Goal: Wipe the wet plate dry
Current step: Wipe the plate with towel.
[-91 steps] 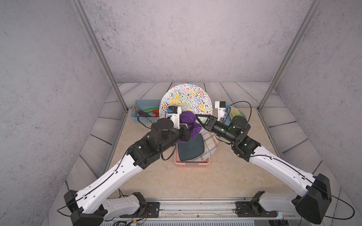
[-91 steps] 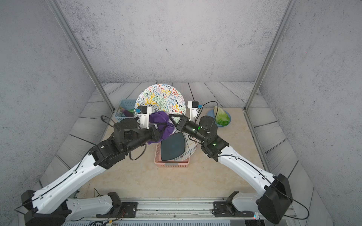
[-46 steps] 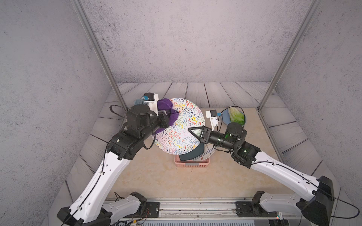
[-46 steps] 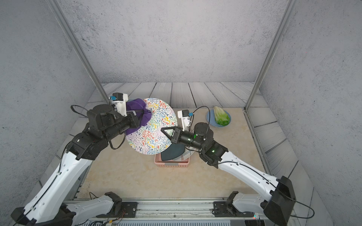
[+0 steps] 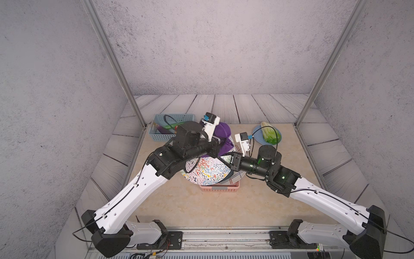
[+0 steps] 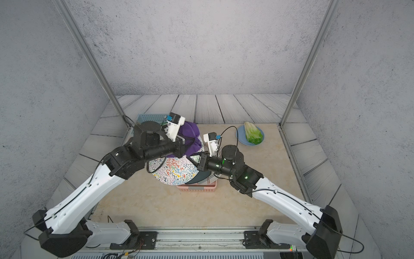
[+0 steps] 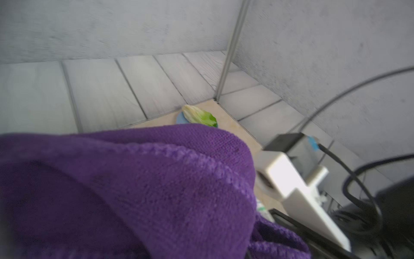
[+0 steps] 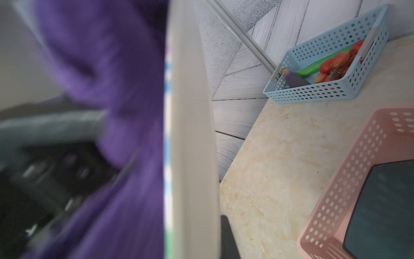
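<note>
While right gripper (image 5: 226,157) pinches plate (image 5: 208,173), cloth (image 5: 224,135) touches it.

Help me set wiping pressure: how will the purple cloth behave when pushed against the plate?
Probably floppy: the purple cloth lies bunched in soft folds. Its looped weave looks grippy, so it likely drags rather than slides across the plate. Fluffy, so likely light.

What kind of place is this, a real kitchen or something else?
Probably a staged kitchen counter in a robot test cell, not a home: vegetables in a blue basket, lettuce on a blue plate, and bare grey walls with metal frame posts.
</note>
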Robot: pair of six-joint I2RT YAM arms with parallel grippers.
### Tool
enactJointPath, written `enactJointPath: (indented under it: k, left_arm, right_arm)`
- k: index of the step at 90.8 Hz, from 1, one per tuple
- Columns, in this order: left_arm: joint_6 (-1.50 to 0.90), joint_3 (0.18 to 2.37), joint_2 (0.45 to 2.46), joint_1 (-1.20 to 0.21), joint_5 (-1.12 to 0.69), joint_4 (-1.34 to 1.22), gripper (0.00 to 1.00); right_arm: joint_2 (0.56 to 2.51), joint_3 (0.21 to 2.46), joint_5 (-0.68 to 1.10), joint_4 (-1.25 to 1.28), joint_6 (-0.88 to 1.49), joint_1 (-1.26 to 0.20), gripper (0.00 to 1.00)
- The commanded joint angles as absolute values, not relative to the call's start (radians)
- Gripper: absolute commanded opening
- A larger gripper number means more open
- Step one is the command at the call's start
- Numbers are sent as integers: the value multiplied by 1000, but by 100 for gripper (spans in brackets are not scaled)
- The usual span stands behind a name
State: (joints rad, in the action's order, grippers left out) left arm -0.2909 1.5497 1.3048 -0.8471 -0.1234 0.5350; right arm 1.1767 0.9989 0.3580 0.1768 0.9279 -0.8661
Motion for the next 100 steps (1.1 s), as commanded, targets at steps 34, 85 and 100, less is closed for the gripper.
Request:
enactJointPath:
  k: [34,85,100]
  left_arm:
    - [-844,1256,1065,-292,-456,312,0]
    - [-1879,1112,1162,-392,-658,-949,0]
    - [-1792,1111,1148,-628,-509,-913,0]
  right_arm:
    - [976,966,390,473,1039,-695,0]
    - [1160,884,572,1092,1437,-588,0]
    - [1230,928,521,1195,1472,-602,0]
